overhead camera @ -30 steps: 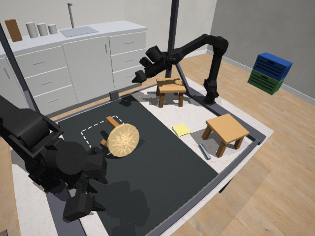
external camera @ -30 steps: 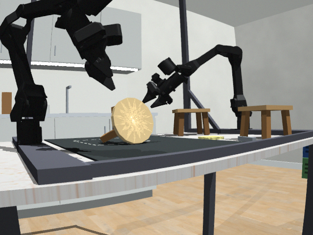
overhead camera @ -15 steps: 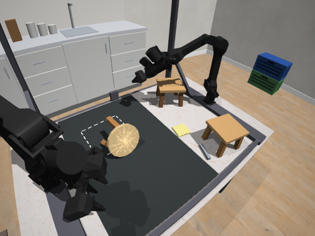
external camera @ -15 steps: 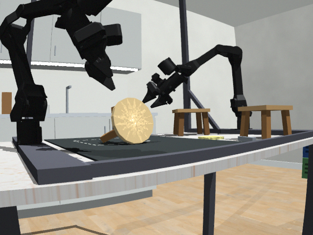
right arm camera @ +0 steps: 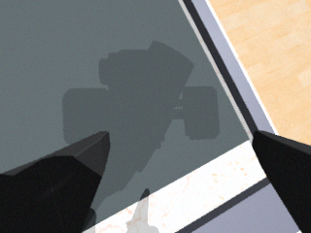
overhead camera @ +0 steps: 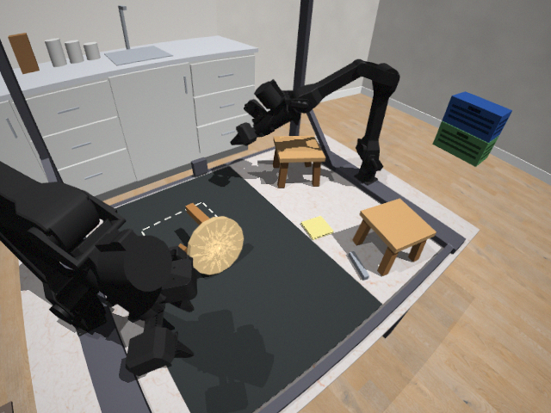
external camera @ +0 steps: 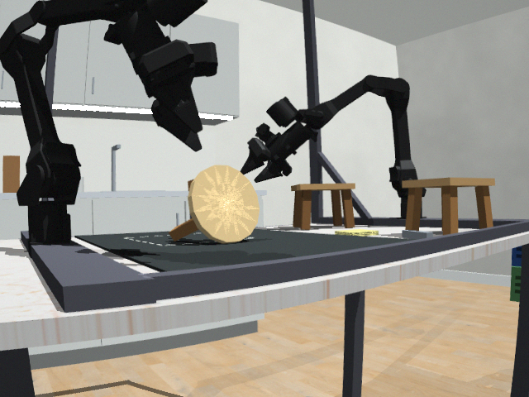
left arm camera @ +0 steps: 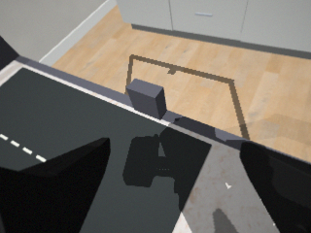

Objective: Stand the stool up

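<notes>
Pale round-topped wooden stool (overhead camera: pixel 215 244) (external camera: pixel 224 205): on side | left gripper (overhead camera: pixel 238 139) (external camera: pixel 249 176) (left arm camera: pixel 175 143), right gripper (overhead camera: pixel 192 330) (external camera: pixel 199 139) (right arm camera: pixel 181 133): fingers apart | advise: grip rim, tip slowly into white dashed rectangle (overhead camera: pixel 203 203) (external camera: pixel 128 237) (left arm camera: pixel 26 150); legs partly hidden

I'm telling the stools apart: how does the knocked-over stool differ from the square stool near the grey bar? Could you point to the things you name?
The knocked-over stool (overhead camera: pixel 216 245) (external camera: pixel 225 203) has a round seat with a starburst pattern; the square stool (overhead camera: pixel 397 224) (external camera: pixel 448 183) has a plain, four-cornered one. The knocked-over stool lies tipped on the dark mat (overhead camera: pixel 284 284) (external camera: pixel 282 247); the square stool stands upright off it. Both have brown legs.
</notes>
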### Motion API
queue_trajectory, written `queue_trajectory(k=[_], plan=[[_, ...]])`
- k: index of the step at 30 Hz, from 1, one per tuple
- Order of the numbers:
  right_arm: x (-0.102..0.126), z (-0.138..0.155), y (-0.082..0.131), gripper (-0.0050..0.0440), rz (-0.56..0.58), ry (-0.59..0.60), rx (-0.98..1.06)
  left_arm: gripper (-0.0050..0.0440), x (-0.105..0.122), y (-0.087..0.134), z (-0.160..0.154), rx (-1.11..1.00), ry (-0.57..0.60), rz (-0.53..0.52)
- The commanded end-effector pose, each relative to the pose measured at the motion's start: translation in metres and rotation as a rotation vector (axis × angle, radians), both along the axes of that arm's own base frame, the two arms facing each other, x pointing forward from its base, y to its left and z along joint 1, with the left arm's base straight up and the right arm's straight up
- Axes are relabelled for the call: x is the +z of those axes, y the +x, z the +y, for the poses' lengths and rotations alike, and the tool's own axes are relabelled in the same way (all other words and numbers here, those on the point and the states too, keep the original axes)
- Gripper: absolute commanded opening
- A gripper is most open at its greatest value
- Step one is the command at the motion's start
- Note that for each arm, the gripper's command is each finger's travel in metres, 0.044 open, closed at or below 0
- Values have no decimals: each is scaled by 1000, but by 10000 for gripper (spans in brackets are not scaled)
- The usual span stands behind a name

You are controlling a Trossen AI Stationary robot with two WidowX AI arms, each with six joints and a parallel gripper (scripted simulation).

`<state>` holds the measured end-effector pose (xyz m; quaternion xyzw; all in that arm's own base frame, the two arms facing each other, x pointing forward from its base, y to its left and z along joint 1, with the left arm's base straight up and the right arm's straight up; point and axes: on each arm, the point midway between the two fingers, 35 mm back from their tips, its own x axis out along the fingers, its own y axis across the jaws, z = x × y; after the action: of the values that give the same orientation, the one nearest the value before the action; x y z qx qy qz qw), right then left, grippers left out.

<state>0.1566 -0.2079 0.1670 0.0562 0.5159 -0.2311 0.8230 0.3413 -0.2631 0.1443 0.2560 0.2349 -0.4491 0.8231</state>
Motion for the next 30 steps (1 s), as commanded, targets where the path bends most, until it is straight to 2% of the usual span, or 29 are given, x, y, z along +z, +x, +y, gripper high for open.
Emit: queue_trajectory(k=[1, 2, 4, 6, 11, 19, 21, 25, 30], plan=[[15, 8, 26, 400, 4, 27, 51, 400, 13, 2, -1, 0, -19, -27], [16, 12, 33, 400, 13, 44, 68, 400, 13, 2, -1, 0, -19, -27], [16, 12, 33, 400, 13, 44, 68, 400, 13, 2, -1, 0, -19, -27], [19, 22, 49, 400, 35, 77, 104, 400, 13, 2, -1, 0, -19, -27], [25, 54, 86, 400, 105, 150, 195, 400, 13, 2, -1, 0, -19, -27], [30, 112, 131, 400, 232, 218, 321, 400, 13, 2, -1, 0, -19, -27], [30, 112, 131, 400, 232, 218, 321, 400, 13, 2, -1, 0, -19, -27], [32, 151, 150, 400, 313, 235, 388, 400, 13, 2, -1, 0, -19, -27], [32, 188, 161, 400, 388, 235, 446, 400, 13, 2, -1, 0, -19, -27]])
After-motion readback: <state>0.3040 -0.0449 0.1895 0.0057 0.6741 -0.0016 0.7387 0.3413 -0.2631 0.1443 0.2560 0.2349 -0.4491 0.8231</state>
